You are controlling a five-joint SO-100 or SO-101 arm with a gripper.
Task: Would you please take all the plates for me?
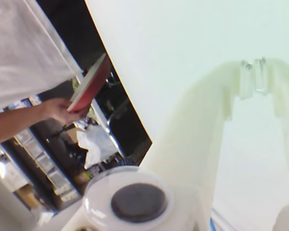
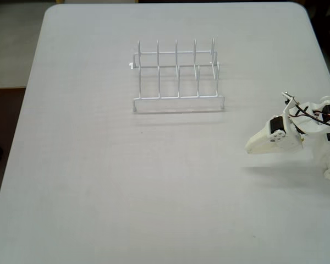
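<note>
A pale grey-white table [image 2: 126, 187] with rounded far corners fills the fixed view, its bare top bordered at the left by darker floor. In the wrist view the same table appears as a bright, tilted plane ending in a dark edge, beyond which lies a cluttered room with shelving and a crumpled white sheet [image 1: 97, 143]. The white arm [image 2: 313, 124] sits folded at the table's right edge in the fixed view, low over the surface, with red and black wires on its upper side. Its gripper [image 2: 252, 147] points left, well apart from the rack, and the fingers come to a single tapered tip, so they read as closed with nothing held. A white wire rack [image 2: 177, 77] stands upright on the far half of the table, its slots empty. In the wrist view a person's hand [image 1: 62, 110], off the table at the left, holds one plate [image 1: 90, 83], tilted on edge, red-orange underneath with a pale upper face. No plate appears in the fixed view.
</note>
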